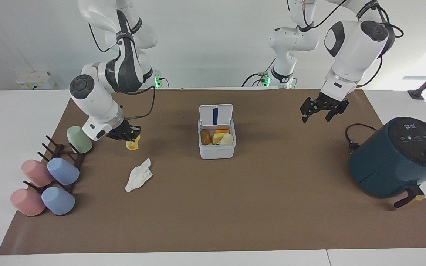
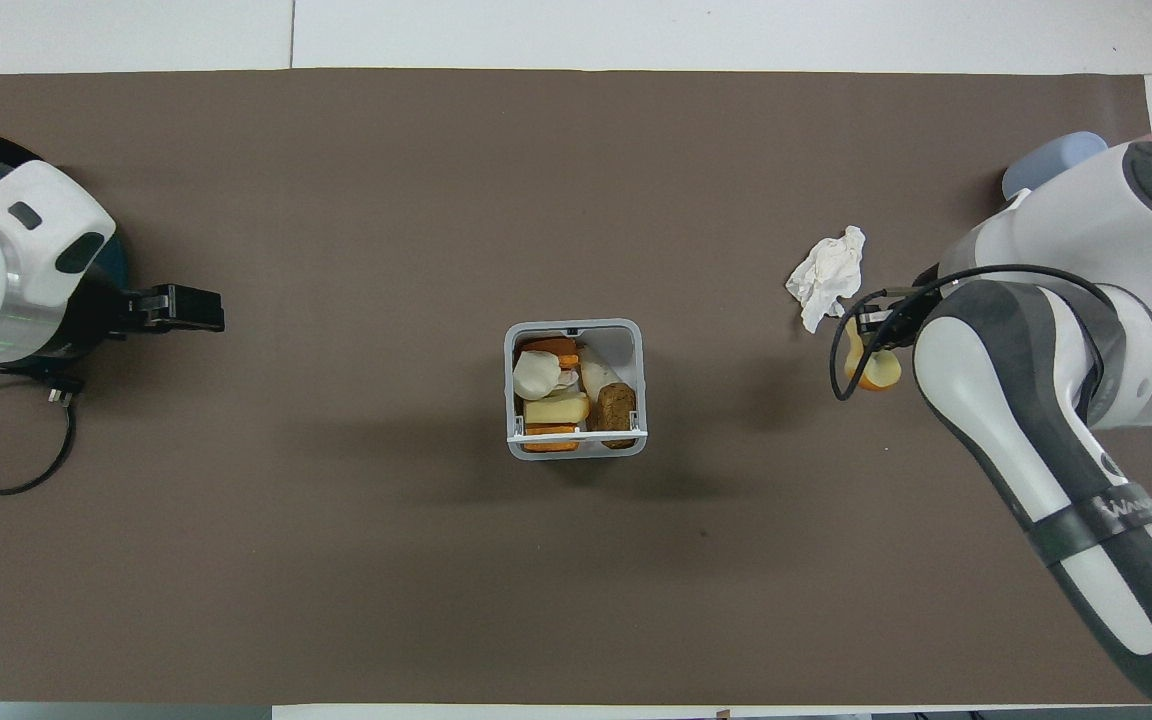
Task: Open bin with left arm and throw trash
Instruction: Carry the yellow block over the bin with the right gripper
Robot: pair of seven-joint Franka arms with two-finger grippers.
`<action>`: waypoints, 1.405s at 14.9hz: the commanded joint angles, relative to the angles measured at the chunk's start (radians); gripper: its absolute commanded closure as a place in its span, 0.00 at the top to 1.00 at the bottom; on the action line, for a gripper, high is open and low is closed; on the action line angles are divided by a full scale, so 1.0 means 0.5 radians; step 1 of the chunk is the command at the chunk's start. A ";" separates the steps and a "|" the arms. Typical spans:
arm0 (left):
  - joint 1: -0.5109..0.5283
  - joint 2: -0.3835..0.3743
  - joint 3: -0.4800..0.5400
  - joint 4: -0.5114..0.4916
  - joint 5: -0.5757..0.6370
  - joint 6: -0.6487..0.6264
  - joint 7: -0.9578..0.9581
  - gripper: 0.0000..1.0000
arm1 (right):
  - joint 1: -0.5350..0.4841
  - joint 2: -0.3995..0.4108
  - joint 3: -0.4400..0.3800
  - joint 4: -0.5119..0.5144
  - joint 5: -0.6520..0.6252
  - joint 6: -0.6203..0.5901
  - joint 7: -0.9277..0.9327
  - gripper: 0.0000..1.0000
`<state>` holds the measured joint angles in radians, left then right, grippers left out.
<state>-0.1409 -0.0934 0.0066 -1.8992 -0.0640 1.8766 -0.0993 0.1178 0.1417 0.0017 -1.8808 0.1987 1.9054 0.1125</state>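
Observation:
The light-grey bin (image 1: 216, 151) stands mid-table with its white lid (image 1: 222, 112) upright and open; in the overhead view its rim (image 2: 637, 345) frames several scraps, among them a cream-white lump (image 1: 228, 139). My right gripper (image 1: 131, 136) is shut on the yellow chunk (image 1: 133, 143) and holds it tilted, well above the mat beside the green cup; the chunk (image 2: 873, 370) also shows from overhead. The crumpled white tissue (image 1: 139, 178) lies on the mat farther from the robots. My left gripper (image 1: 323, 112) is open and empty, in the air between the bin and the air fryer.
A dark teal air fryer (image 1: 394, 159) with its power cord (image 1: 353, 138) stands at the left arm's end. Pink and blue cups (image 1: 46, 177) on a dark rack and a green cup (image 1: 79, 139) stand at the right arm's end.

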 commanded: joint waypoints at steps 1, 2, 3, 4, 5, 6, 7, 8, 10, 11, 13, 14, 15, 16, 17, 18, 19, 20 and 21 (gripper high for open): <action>0.116 0.021 -0.022 0.226 0.042 -0.246 0.134 1.00 | 0.172 0.131 0.006 0.252 0.258 -0.071 0.512 0.00; 0.143 0.033 -0.022 0.315 0.042 -0.323 0.161 1.00 | 0.254 0.134 0.003 0.258 0.338 -0.025 0.718 0.00; 0.159 0.046 -0.025 0.392 0.042 -0.381 0.177 1.00 | 0.325 0.134 0.006 0.255 0.409 0.072 0.896 0.00; 0.162 0.079 -0.022 0.466 0.045 -0.427 0.177 1.00 | 0.399 0.155 0.006 0.255 0.467 0.167 1.062 0.00; 0.177 0.116 -0.022 0.552 0.048 -0.497 0.177 1.00 | 0.481 0.174 0.006 0.255 0.486 0.262 1.206 0.00; 0.184 0.156 -0.022 0.625 0.054 -0.562 0.177 1.00 | 0.549 0.174 0.003 0.246 0.486 0.330 1.329 0.00; 0.184 0.190 -0.022 0.699 0.091 -0.629 0.180 1.00 | 0.623 0.174 0.003 0.224 0.486 0.407 1.431 0.00; 0.184 0.220 -0.019 0.754 0.116 -0.697 0.186 1.00 | 0.678 0.162 0.003 0.179 0.486 0.496 1.480 0.00; 0.184 0.221 -0.019 0.789 0.125 -0.747 0.199 1.00 | 0.792 0.137 0.003 0.080 0.486 0.613 1.502 0.00; 0.190 0.208 -0.019 0.758 0.119 -0.741 0.223 1.00 | 0.813 0.119 0.003 0.041 0.486 0.625 1.520 0.07; 0.217 0.181 -0.019 0.685 0.110 -0.686 0.226 1.00 | 0.823 0.116 0.003 0.034 0.483 0.619 1.560 0.91; 0.217 0.172 -0.019 0.666 0.110 -0.676 0.229 1.00 | 0.820 0.116 0.000 0.046 0.456 0.604 1.560 1.00; 0.217 0.168 -0.022 0.660 0.113 -0.676 0.229 1.00 | 0.823 0.119 0.000 0.055 0.440 0.601 1.560 1.00; 0.211 0.168 -0.022 0.660 0.113 -0.679 0.229 1.00 | 0.820 0.125 0.000 0.065 0.401 0.598 1.557 1.00; 0.205 0.168 -0.022 0.660 0.113 -0.676 0.232 1.00 | 0.820 0.125 0.000 0.071 0.355 0.598 1.551 1.00; 0.199 0.168 -0.022 0.660 0.113 -0.673 0.232 1.00 | 0.814 0.131 -0.003 0.080 0.269 0.592 1.530 1.00; 0.196 0.165 -0.022 0.654 0.113 -0.679 0.229 1.00 | 0.786 0.140 0.003 0.107 0.171 0.586 1.512 1.00; 0.196 0.165 -0.022 0.660 0.113 -0.694 0.214 1.00 | 0.774 0.143 0.000 0.126 0.155 0.570 1.490 1.00; 0.196 0.159 -0.025 0.654 0.113 -0.704 0.211 1.00 | 0.755 0.143 0.003 0.126 0.155 0.570 1.484 1.00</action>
<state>-0.0459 0.0020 -0.0002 -1.5566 -0.0241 1.5398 0.0010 0.5213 0.2198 -0.0027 -1.8263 0.2998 2.2028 0.8853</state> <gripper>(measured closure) 0.000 0.084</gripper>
